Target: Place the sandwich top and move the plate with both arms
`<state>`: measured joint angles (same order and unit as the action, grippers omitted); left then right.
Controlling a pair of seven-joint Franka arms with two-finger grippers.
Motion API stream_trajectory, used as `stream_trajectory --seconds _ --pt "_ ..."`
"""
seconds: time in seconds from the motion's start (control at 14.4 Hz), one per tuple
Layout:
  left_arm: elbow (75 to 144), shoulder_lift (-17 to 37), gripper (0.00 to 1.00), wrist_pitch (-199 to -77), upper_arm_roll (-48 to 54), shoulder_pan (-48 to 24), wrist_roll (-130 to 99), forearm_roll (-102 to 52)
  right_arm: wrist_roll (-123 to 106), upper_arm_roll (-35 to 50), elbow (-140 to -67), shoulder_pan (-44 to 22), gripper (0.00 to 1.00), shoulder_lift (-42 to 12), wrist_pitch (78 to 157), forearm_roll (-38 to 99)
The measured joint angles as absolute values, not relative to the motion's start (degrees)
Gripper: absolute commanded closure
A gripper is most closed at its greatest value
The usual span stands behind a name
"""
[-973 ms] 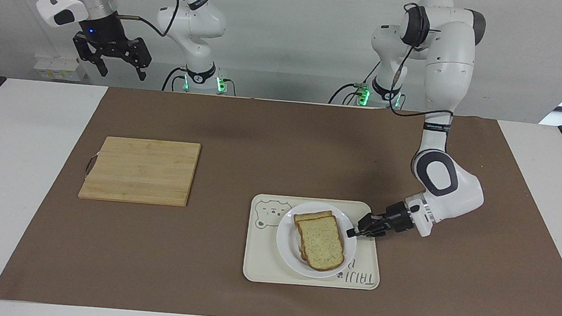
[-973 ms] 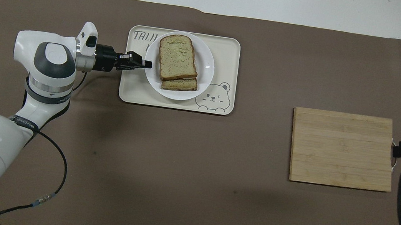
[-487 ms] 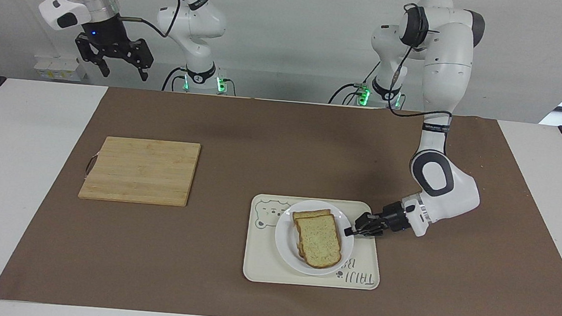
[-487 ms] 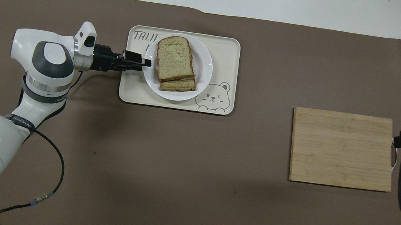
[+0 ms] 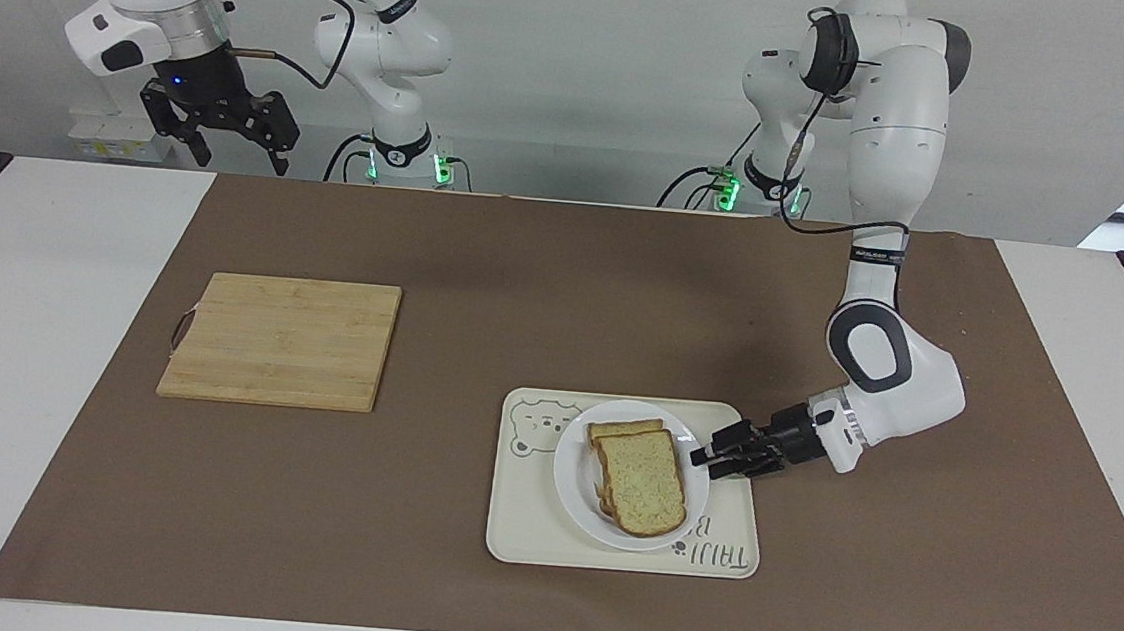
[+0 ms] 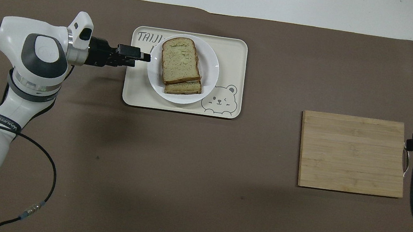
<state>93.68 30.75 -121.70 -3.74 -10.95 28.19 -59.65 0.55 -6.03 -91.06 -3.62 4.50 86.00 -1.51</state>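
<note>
Facing view: brown mat (image 5: 544, 294) over a white table (image 5: 20, 313), pale wall above. My left gripper (image 5: 703, 457) hovers low over the tray (image 5: 525, 533), jaws released, tips just beside the plate (image 5: 569, 482). Top slice (image 5: 644, 481) lies flat, speckled crumb up, brown crust. My right gripper (image 5: 234, 144) waits raised and open, past the board (image 5: 279, 338).

Overhead view: left gripper (image 6: 143, 56) points across the table at the plate (image 6: 212, 73). Top slice (image 6: 180, 61) runs lengthwise away from my bases, rounded edge farthest.
</note>
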Motion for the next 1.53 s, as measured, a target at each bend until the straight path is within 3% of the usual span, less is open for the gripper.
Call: stream_trajectory --seconds 0.9,1.18,1.53 --pt "91.0 14.1 0.00 -118.3 -4.8 -10.7 19.4 -9.6 0.5 -6.0 -91.1 -3.6 0.00 4.5 86.0 -1.5" --pt "88.7 7.3 0.00 -107.3 -5.3 -10.0 19.5 -3.4 0.5 -6.0 -91.1 -3.6 0.00 4.5 86.0 -1.5" --pt "82.5 3.8 0.00 -91.1 -5.6 -9.3 19.9 -2.5 0.5 -6.0 -91.1 -3.6 0.00 4.5 86.0 -1.5"
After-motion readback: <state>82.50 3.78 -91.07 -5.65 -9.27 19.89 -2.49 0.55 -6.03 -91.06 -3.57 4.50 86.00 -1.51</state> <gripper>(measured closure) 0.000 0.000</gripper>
